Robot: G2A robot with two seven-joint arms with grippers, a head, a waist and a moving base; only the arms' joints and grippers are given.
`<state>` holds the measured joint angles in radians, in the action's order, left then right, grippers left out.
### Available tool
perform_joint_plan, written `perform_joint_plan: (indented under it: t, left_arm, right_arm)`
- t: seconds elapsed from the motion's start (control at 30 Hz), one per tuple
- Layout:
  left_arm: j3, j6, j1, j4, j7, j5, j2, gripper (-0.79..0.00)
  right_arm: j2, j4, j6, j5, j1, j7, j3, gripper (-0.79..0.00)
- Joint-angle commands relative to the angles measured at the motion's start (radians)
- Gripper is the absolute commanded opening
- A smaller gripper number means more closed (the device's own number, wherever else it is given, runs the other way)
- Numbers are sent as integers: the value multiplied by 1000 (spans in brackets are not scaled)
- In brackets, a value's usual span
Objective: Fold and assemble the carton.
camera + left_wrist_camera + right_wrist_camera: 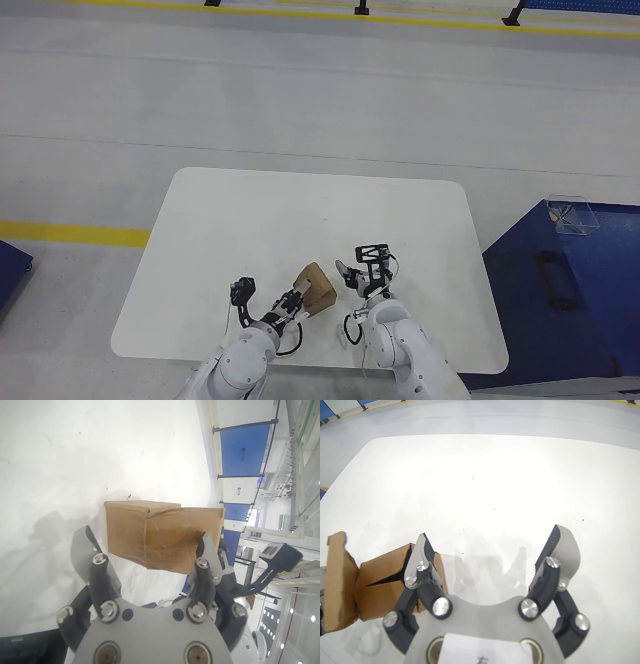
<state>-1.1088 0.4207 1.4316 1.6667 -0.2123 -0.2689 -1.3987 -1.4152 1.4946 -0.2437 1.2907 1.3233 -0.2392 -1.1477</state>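
Note:
A small brown carton lies on the white table near its front edge, between my two grippers. In the left wrist view the carton sits between the spread fingers of my left gripper. That gripper is open: one fingertip rests against the carton's side, the other stands apart from it. In the right wrist view the carton shows a split seam and a raised flap. My right gripper is open beside it, with one finger at the carton's edge.
The far and middle parts of the table are bare white surface. A blue cabinet stands off the table's right side with a clear container on top. A yellow floor line runs to the left.

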Motion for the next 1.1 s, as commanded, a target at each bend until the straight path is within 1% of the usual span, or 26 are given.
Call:
perform_joint_plan:
  t: [0.0,0.07,0.13,0.27,0.43,0.5,0.57,0.63,0.7,0.83,0.93,1.07]
  left_arm:
    - [6,0,-7,-13,1,-1,-1,-302]
    - [11,-2,-13,-23,5,-1,-3,-305]
    - [14,-4,-19,-31,11,3,-5,-332]
    - [21,-9,-28,-46,17,13,-8,-354]
    - [23,-28,-29,-52,27,34,-11,-351]
    - [21,-34,-26,-52,28,42,-11,-339]
    - [17,-42,-23,-51,33,48,-11,-351]
    - [15,-46,-20,-51,32,53,-11,-345]
    - [15,-50,-17,-53,31,51,-11,-366]
    - [17,-49,-20,-62,28,49,-11,-360]
    - [22,-44,-25,-71,29,42,-12,-379]
    - [28,-40,-30,-78,34,39,-13,-366]
  right_arm:
    - [0,0,2,2,1,2,-4,0]
    - [1,4,7,8,4,5,-7,0]
    - [1,6,15,13,7,6,-10,0]
    - [2,4,52,24,7,-9,-4,0]
    - [-2,-15,70,29,-4,-22,18,0]
    - [-3,-26,77,26,-13,-31,22,0]
    - [-5,-35,87,19,-19,-40,27,0]
    - [-6,-39,99,10,-25,-45,27,0]
    - [-6,-40,115,0,-27,-52,26,0]
    - [-6,-43,123,3,-30,-64,29,0]
    - [-9,-57,117,6,-40,-75,35,0]
    - [-13,-79,112,8,-54,-80,47,0]
